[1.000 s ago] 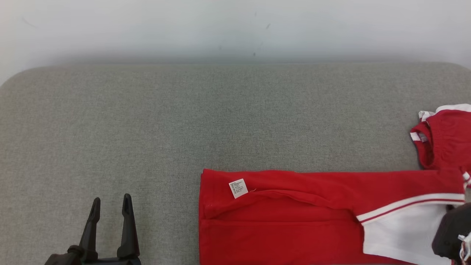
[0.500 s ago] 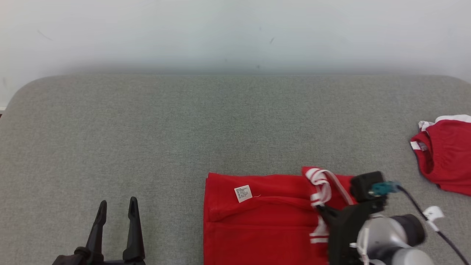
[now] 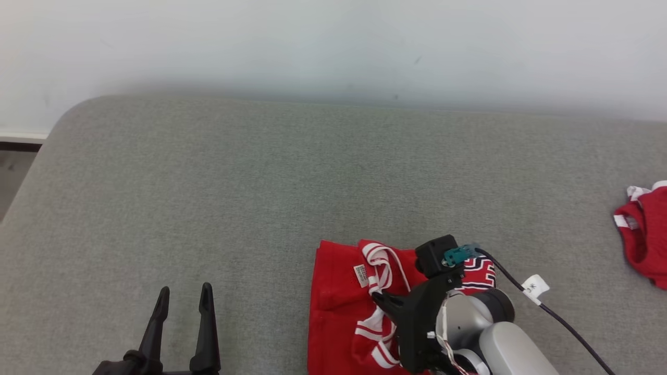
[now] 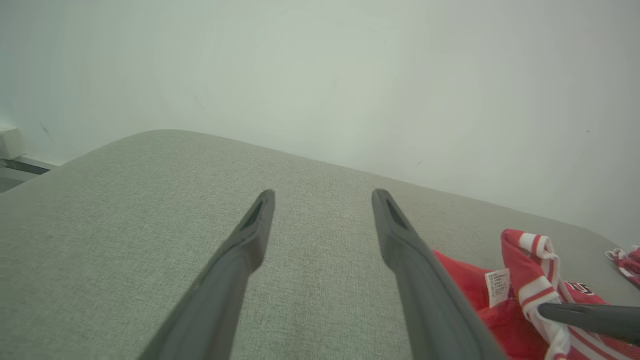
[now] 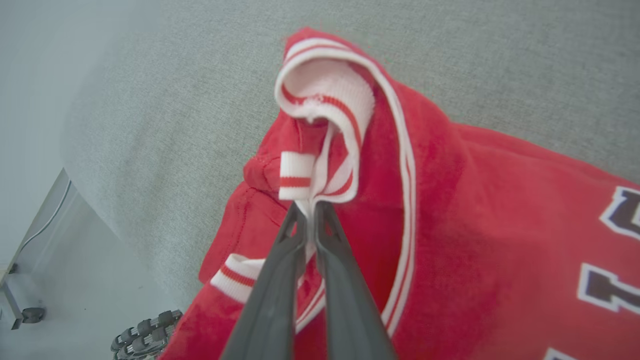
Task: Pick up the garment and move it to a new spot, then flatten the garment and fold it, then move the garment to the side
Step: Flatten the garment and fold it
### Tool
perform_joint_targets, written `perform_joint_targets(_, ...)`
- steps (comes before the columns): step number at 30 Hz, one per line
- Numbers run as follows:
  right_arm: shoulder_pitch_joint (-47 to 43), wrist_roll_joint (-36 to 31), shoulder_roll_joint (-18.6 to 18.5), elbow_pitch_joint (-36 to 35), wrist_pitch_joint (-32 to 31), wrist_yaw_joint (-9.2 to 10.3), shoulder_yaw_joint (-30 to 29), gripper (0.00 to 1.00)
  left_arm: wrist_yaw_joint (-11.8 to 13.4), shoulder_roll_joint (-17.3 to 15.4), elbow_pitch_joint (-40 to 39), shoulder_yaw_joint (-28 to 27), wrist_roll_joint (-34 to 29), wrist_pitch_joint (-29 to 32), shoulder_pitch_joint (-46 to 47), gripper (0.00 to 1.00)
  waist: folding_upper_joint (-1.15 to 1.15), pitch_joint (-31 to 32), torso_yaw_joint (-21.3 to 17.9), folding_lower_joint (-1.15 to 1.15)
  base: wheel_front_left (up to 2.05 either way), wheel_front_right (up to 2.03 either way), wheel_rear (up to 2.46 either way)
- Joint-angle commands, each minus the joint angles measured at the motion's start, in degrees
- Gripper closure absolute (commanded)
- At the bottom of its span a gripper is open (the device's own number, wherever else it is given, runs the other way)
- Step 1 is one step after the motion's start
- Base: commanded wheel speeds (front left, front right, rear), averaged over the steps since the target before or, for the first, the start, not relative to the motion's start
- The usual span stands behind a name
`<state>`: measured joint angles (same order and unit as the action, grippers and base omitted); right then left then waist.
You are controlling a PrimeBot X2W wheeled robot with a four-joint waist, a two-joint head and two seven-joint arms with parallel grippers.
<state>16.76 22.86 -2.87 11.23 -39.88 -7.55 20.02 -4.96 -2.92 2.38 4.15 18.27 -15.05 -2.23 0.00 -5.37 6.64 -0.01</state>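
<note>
Meanwhile, the left end effector [image 3: 185, 288] is idling over the grey desk [image 3: 260, 182], fingers spread apart. Right of it, the red garment [image 3: 333, 312] is lying near the front edge, and the right end effector [image 5: 310, 207] is clamping its striped trim [image 5: 325, 100], folding it leftward. Ideally it should be staying low, aligning edges before release. Since half a second ago, the trim is sitting closer to the label [image 3: 360, 275].

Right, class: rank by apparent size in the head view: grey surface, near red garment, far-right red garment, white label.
1. grey surface
2. near red garment, partly hidden by the right arm
3. far-right red garment, cut off by frame
4. white label
</note>
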Motion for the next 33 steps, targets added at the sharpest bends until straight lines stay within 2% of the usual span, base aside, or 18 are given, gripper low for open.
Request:
perform_joint_targets(1,1.5,1.1,0.0,1.5,1.2,0.14,1.0,1.0,0.3,0.0,0.0,0.1,0.7,-0.2,0.3,0.0,0.0,-0.3,0.9,0.01,0.0,0.0,0.0)
perform_joint_targets(9,6.6,4.6,0.0,10.8,5.2,0.14,5.5,1.0,0.4,0.0,-0.3,0.4,0.8,-0.2,0.6,0.0,0.0,-0.9,2.1,0.01,0.0,0.0,0.0)
perform_joint_targets(18,10.5,7.7,0.0,17.6,8.8,0.14,9.6,1.0,0.5,0.0,0.0,1.3,0.9,-0.2,1.3,0.0,0.0,-1.5,3.1,0.01,0.0,0.0,0.0)
perform_joint_targets(19,10.8,8.0,0.0,18.3,9.4,0.14,9.8,0.95,0.5,0.0,0.1,1.4,1.0,-0.2,1.3,0.0,0.0,-1.5,3.2,0.01,0.0,0.0,0.0)
perform_joint_targets(21,11.4,9.2,0.0,19.2,10.1,0.14,10.7,0.1,0.4,0.0,0.2,1.3,1.0,-0.2,1.4,0.0,0.0,-1.4,3.4,0.01,0.0,0.0,0.0)
perform_joint_targets(22,11.6,10.0,0.0,19.4,10.4,0.14,11.3,0.0,0.3,0.0,0.2,1.2,1.0,-0.2,1.4,0.0,0.0,-1.4,3.4,0.01,0.0,0.0,0.0)
perform_joint_targets(28,13.4,16.8,0.0,17.2,13.2,0.14,13.3,0.0,0.2,0.0,0.4,0.0,0.5,-0.2,0.7,0.0,0.0,-0.8,2.6,0.01,0.0,0.0,0.0)
perform_joint_targets(33,14.1,14.9,-0.1,14.6,18.3,0.14,9.2,0.0,0.0,0.0,0.0,-1.0,0.0,-0.2,-0.1,0.0,0.0,0.4,1.1,0.01,0.0,0.0,0.0)
